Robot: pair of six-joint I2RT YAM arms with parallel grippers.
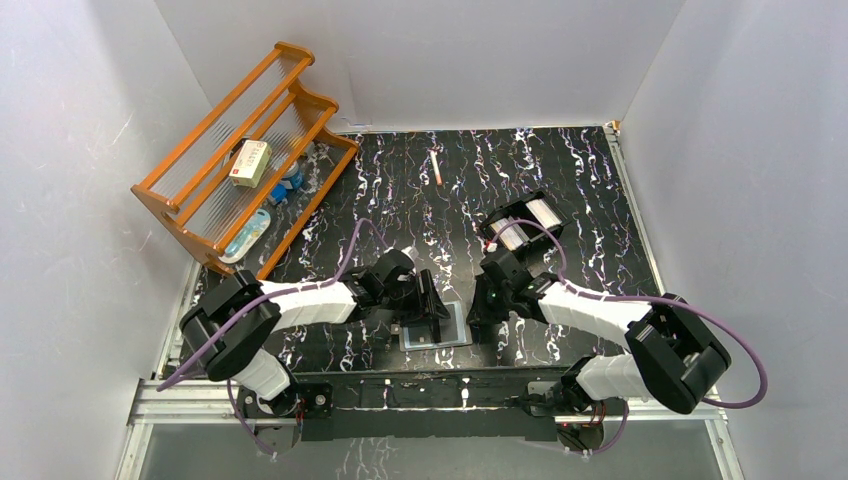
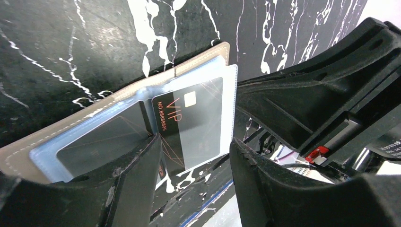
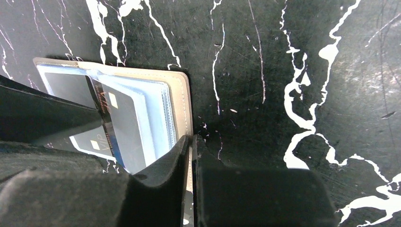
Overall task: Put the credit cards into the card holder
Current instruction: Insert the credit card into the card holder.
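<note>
Nearest, by the table's front edge between the two arms: card holder [image 1: 437,330], lying open on the black marbled table [image 1: 400,180], tan cover down, clear pale-blue pockets up. Right gripper [image 3: 190,142]: jaws closed on the holder's right cover edge, a strip of tan showing between the two fingers. Left gripper [image 2: 196,142]: jaws standing apart and clamping nothing, one finger [image 2: 137,179] resting on the holder's left page, the other over its right page. VIP card [image 2: 194,123]: dark, orange lettering, small chip, seated in a clear sleeve near the fold. Second card [image 2: 104,142]: dark, in the left-hand pocket. Farther back, right of centre: shallow black tray [image 1: 528,198] holding pale flat pieces, too small to identify. Beyond, mid-table: thin pale stick [image 1: 436,167], lying loose. Far left corner: orange wooden rack [image 1: 300,90], tilted shelves, cream box [image 1: 250,163] on one of them.
</note>
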